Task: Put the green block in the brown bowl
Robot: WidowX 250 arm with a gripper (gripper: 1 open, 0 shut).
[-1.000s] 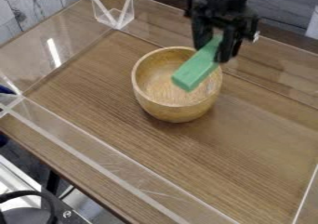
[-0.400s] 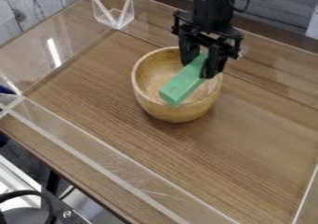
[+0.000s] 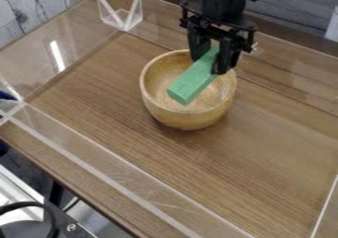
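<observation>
Green block (image 3: 193,81): tilted, low end in the air above the brown bowl (image 3: 165,110), top end up by the far rim. Top end squeezed between the two black fingers (image 3: 200,46) of the gripper (image 3: 215,59). Fingers clenched on the block, pointing straight down, right over the back edge of the bowl. The low end does not touch the bottom of the bowl. Bowl sitting on a wooden table (image 3: 119,153), round and light brown, thick sides. Clear plastic wall (image 3: 79,153) along the near side of the table. Small clear plastic stand (image 3: 122,13) far back in the corner, well apart from the bowl.
</observation>
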